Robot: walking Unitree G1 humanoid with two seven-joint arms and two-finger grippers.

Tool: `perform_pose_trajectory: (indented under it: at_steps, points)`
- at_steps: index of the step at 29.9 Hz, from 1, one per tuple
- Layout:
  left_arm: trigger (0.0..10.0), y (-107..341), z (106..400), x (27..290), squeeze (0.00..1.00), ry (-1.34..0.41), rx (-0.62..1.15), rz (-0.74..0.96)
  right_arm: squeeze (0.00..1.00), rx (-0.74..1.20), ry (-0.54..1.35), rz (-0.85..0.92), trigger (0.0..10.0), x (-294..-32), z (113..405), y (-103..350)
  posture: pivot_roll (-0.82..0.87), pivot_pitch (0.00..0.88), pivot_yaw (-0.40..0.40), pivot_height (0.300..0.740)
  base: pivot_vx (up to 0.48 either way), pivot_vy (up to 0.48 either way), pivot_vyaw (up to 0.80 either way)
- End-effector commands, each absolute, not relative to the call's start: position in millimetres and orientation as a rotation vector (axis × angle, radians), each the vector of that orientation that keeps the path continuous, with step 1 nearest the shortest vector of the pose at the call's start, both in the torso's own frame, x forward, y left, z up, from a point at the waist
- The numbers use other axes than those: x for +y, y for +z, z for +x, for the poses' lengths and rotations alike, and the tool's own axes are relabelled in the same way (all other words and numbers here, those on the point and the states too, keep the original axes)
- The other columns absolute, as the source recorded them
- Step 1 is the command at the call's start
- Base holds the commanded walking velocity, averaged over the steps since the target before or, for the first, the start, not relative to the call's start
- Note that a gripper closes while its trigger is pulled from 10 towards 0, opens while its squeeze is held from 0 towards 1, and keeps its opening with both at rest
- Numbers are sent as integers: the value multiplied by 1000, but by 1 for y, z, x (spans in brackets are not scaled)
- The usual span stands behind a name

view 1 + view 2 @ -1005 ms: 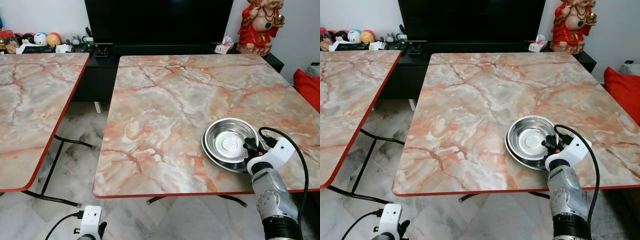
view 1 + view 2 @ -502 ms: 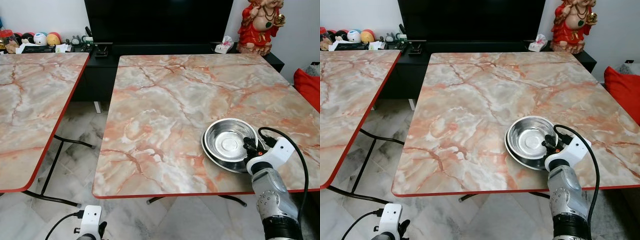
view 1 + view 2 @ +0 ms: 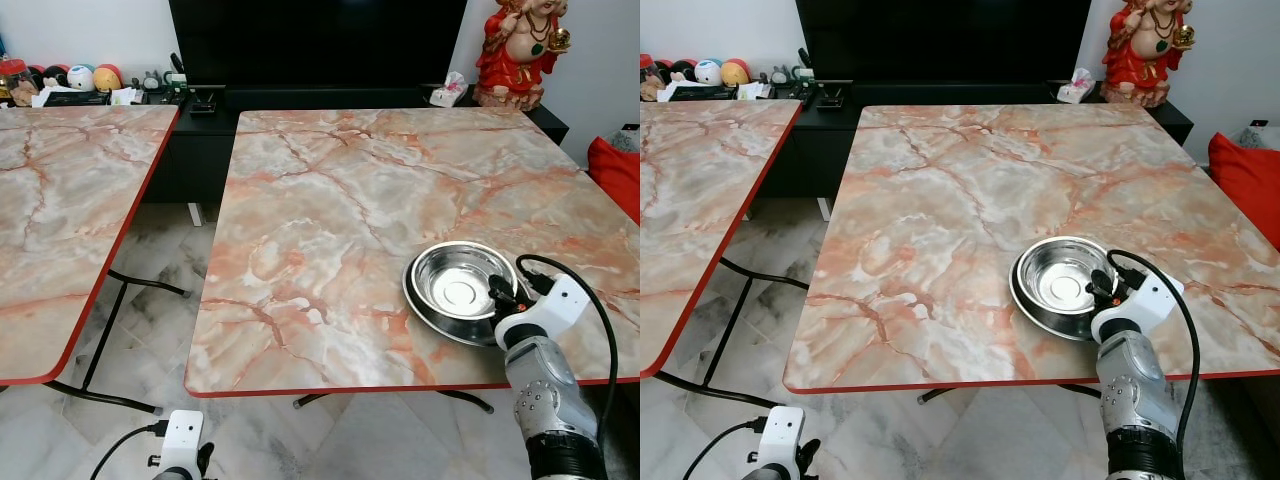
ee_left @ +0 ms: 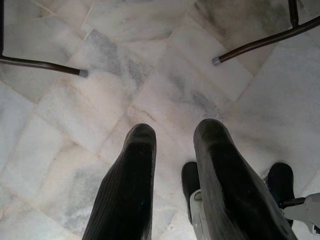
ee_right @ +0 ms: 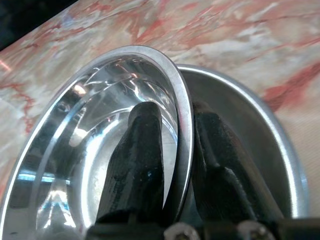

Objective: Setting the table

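Two nested steel bowls sit near the front right edge of the marble table [image 3: 330,200]. The upper bowl [image 3: 455,285] rests slightly tilted inside the lower bowl [image 3: 440,328]. My right gripper [image 3: 497,290] is shut on the upper bowl's rim nearest me. In the right wrist view, one finger [image 5: 142,145] lies inside the upper bowl [image 5: 90,125] and the other between it and the lower bowl [image 5: 250,130]. My left gripper [image 4: 172,135] hangs idle and open over the tiled floor, below table height.
A second marble table [image 3: 60,200] stands to the left, with a floor gap and metal legs [image 3: 130,285] between the tables. Behind are a black TV [image 3: 310,40], a red statue [image 3: 520,50] and toys [image 3: 80,78]. A red cushion [image 3: 615,170] lies at the right.
The upper bowl has shifted slightly in my right gripper's hold, levelling out a little over the lower bowl. The left arm has not moved.
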State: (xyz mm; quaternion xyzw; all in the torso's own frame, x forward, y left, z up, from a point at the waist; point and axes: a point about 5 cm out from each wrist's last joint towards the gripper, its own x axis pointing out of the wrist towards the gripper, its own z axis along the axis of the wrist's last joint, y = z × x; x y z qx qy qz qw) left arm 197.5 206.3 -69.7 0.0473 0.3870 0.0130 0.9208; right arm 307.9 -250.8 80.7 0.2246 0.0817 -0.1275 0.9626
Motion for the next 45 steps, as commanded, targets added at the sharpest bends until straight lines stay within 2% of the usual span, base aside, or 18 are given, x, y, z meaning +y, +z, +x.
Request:
perform_pose_trajectory:
  at_steps: [1,15,16,17,25,26,27,28,29,45]
  points:
    - [10000,-71,196,207,0,19,811,115,0,150,-273,442,10000,-255,310,85,57,0,-21,740,0,0,0]
    - [10000,-71,196,206,0,17,811,117,0,181,-265,412,10000,-251,309,81,59,0,-21,740,0,0,0]
    - [10000,-71,196,206,0,17,811,118,502,181,-265,407,10000,-251,310,81,58,0,-22,740,0,0,0]
    - [10000,-71,196,206,0,16,811,118,529,181,-265,404,10000,-251,310,81,58,0,-22,740,0,0,0]
    - [10000,-70,197,206,0,17,807,117,490,184,-275,381,10000,-254,310,81,57,0,-22,740,0,0,0]
    - [10000,-70,197,206,0,17,806,117,306,182,-277,378,10000,-254,310,81,57,0,-21,740,0,0,0]
    - [10000,-70,197,206,0,17,806,117,306,182,-277,378,10000,-254,310,81,57,0,-21,740,0,0,0]
    - [10000,-70,197,206,0,17,806,117,243,181,-277,376,10000,-254,310,81,57,0,-21,740,0,0,0]
    - [10000,-70,197,206,0,17,805,117,0,181,-277,371,10000,-255,310,81,57,0,-21,740,0,0,0]
    - [10000,-69,199,205,0,16,798,115,0,186,-279,307,10000,-256,310,82,55,0,-21,740,0,0,0]
